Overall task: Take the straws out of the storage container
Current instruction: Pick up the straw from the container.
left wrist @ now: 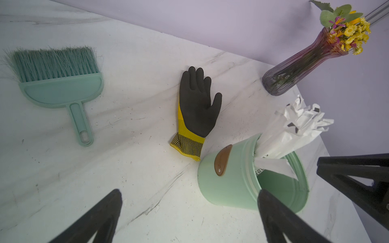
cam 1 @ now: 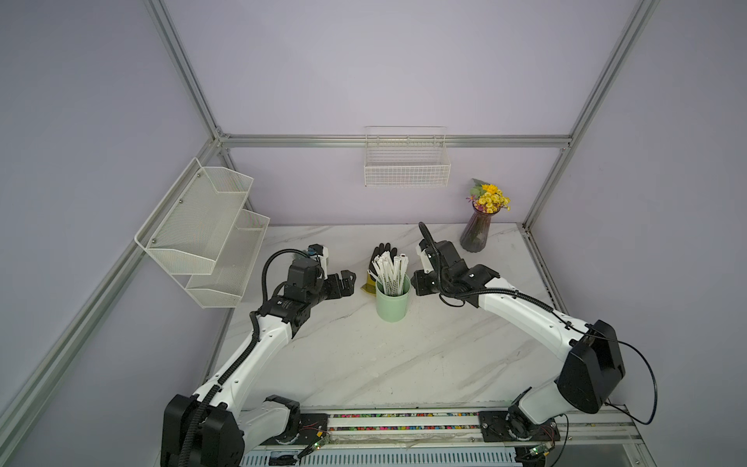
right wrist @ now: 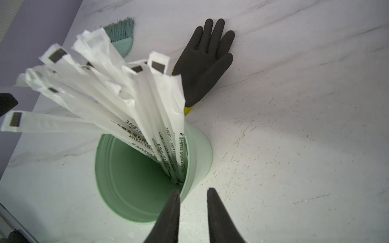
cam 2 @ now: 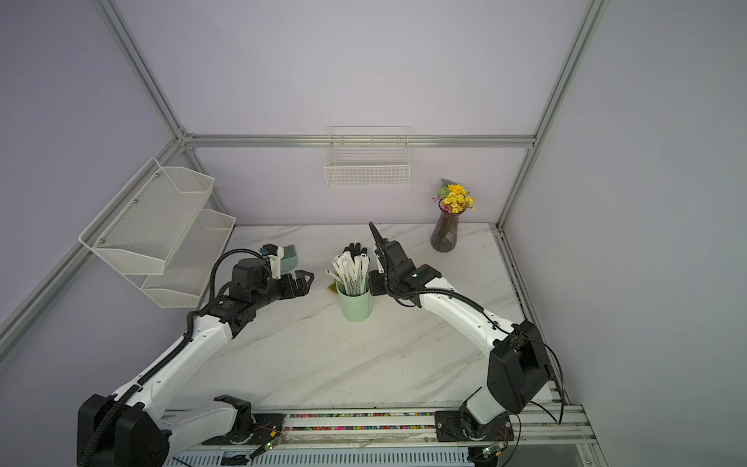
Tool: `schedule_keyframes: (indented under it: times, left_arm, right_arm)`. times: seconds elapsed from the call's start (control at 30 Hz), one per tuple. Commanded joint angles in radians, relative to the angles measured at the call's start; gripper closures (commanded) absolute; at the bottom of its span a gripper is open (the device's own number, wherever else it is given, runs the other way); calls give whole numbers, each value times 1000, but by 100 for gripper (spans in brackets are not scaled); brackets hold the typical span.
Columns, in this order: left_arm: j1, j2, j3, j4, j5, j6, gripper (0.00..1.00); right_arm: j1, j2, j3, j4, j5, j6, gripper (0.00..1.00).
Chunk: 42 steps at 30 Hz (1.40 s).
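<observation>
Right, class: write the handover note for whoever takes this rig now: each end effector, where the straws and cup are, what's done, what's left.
Left end effector: wide open, empty, beside the cup.
Right end effector: jaws narrowly apart at the cup's rim, holding nothing.
Straws: all standing fanned in the upright cup on the table.
Done: none out.
To do: lift out every straw.

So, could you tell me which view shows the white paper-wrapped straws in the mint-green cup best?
The right wrist view: the straws loom large, print readable. Both top views show them small; the left wrist view shows only their blurred tops.
</observation>
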Motion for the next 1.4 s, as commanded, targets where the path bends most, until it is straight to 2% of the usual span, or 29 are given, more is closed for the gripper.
schedule_keyframes:
  times: [0.0,1.37]
  left_arm:
    - [-5,-27,-3,61,13,41,0]
    - [-5,45,11,77,44,53,0]
  right_arm:
    - [-6,22,29,53,-10,2,73]
    - [-60,144,103,144,-94,-3,71]
